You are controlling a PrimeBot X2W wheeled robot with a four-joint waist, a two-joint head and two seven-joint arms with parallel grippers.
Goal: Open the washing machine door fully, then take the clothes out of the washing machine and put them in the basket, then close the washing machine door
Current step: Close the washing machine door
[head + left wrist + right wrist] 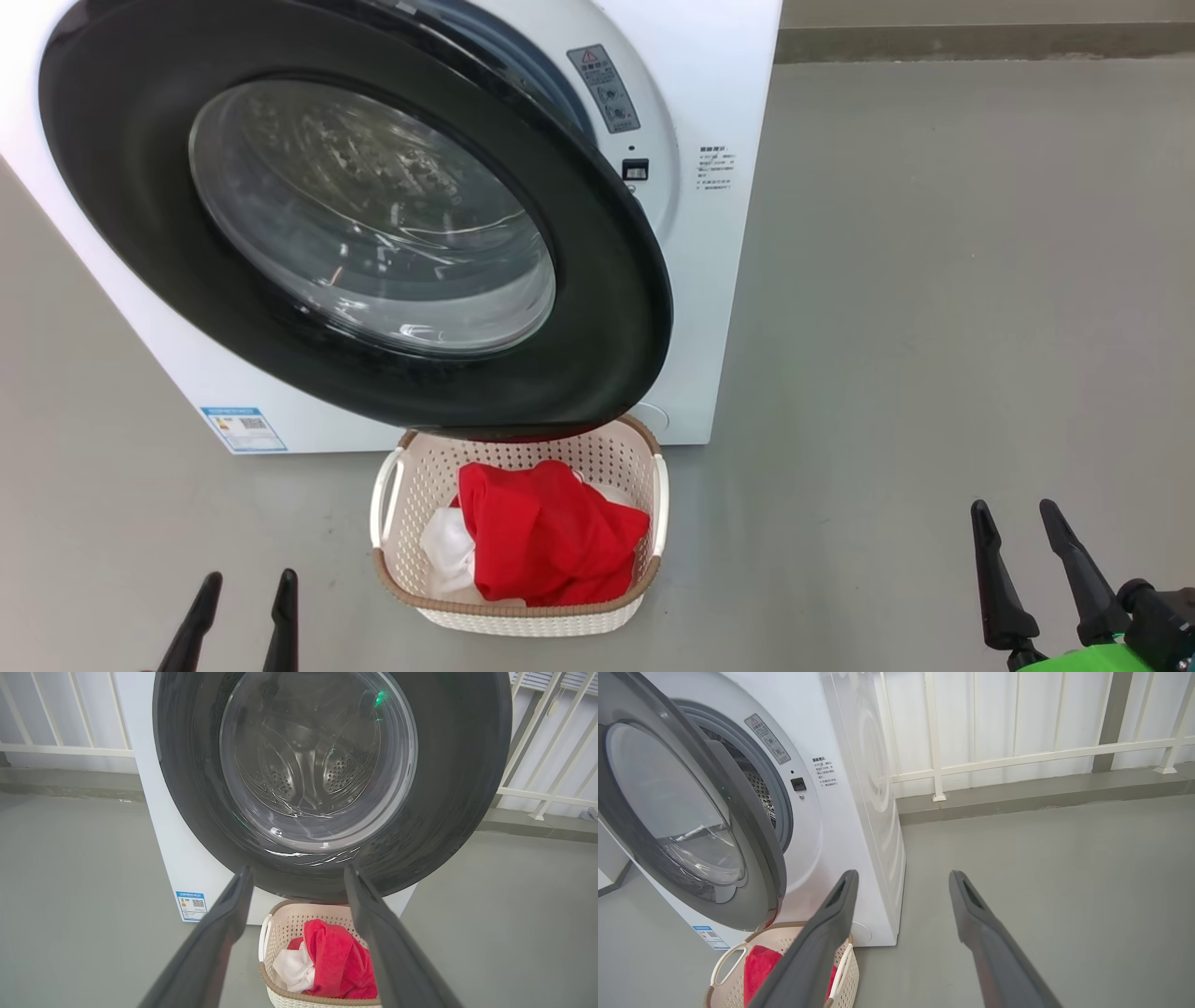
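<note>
The washing machine (719,308) stands on the grey floor. Its drum, seen through the glass in the left wrist view, appears empty, so only the closing is judged to remain.

The washing machine door (364,215) hangs ajar, its free edge swung off the front panel, with a gap shown in the right wrist view. A push placed near the hinge side, or on the bulging glass, could be wasted: the glossy rim might be slid across and the door left unlatched.

The basket (415,495) is set on the floor just below the door's lower edge. Whether rim and door touch cannot be told. It could be knocked or dragged if an arm is swept low towards the door.

The clothes (551,532) lie heaped inside the basket, red over white. A raised fold might be caught by a passing finger and pulled out.

The left hand (252,581) and right hand (1013,509) are held low, well apart from the door, both spread and empty. With fingers spread, one could be trapped in the closing gap, or the latch socket (635,169) could be struck.
</note>
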